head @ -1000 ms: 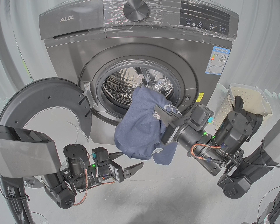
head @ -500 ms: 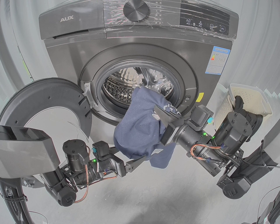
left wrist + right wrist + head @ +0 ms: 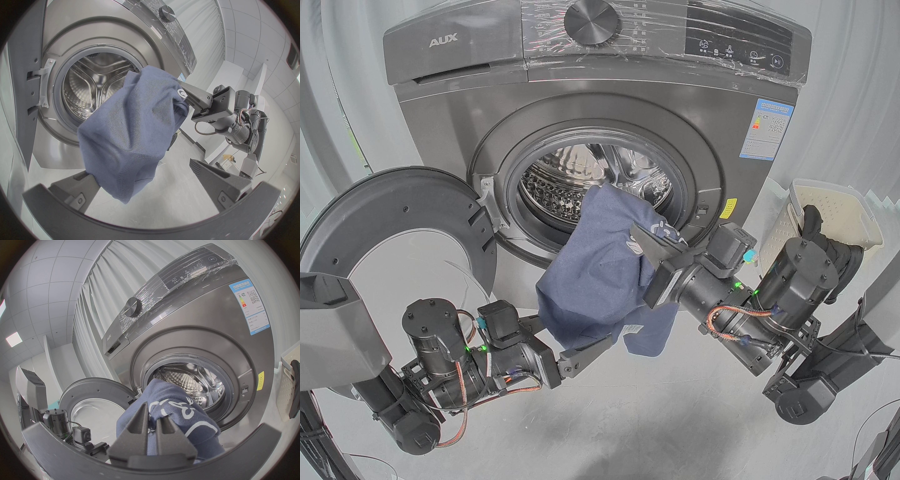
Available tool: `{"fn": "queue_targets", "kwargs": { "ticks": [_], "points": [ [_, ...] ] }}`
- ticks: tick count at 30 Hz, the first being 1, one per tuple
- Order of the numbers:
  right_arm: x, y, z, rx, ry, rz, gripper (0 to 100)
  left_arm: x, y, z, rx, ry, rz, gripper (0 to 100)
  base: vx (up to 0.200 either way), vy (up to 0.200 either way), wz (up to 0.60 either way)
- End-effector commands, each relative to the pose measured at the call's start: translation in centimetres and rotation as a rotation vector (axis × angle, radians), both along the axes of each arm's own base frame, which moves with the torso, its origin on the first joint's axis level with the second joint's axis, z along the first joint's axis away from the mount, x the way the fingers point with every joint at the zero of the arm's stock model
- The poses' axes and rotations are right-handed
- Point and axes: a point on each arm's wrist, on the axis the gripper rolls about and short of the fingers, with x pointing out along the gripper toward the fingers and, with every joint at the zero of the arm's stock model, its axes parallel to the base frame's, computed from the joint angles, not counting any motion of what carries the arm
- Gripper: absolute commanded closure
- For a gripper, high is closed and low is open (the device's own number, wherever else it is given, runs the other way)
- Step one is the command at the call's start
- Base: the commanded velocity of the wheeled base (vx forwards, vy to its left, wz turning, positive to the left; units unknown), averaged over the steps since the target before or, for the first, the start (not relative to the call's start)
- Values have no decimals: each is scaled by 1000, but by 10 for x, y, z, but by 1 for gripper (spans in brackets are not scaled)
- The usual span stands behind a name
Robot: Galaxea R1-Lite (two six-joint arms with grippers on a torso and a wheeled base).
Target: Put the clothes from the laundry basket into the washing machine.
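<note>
Some of drum (image 3: 562, 181) hidden behind shirt (image 3: 600, 269)

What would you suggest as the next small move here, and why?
Probably shut the left tool on the hanging hem of the navy garment. The right tool grips its upper part at the drum, but the rest droops below the opening, between the left tool's open fingers; lifting it should help feed it in.

A pale grey floor (image 3: 650, 412) spreads below the right gripper (image 3: 640, 237). White pleated curtains (image 3: 850, 112) hang well beyond it, off to both sides. High above it, a tiled ceiling (image 3: 40, 280) carries a lit panel (image 3: 14, 339).
</note>
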Motion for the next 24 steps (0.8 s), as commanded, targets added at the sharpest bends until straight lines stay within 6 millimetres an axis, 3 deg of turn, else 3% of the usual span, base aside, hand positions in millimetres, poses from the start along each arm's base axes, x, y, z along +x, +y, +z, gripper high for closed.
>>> {"fn": "queue_targets", "kwargs": {
  "ticks": [1, 5, 6, 14, 24],
  "points": [
    [1, 0, -1, -1, 1, -2, 100, -2, 1, 5, -11, -14, -1, 0, 0, 0, 0],
    [0, 0, -1, -1, 1, -1, 100, 1, -1, 2, -4, -13, 2, 0, 0, 0, 0],
    [0, 1, -1, -2, 2, 1, 100, 2, -1, 0, 0, -9, 2, 100, 0, 0, 0],
    [-1, 1, -2, -1, 5, 6, 100, 7, -3, -9, 19, 10, 12, 100, 0, 0, 0],
    [-2, 1, -5, -9, 16, 7, 100, -1, 1, 5, -2, -22, 40, 100, 0, 0, 0]
  ]
}}
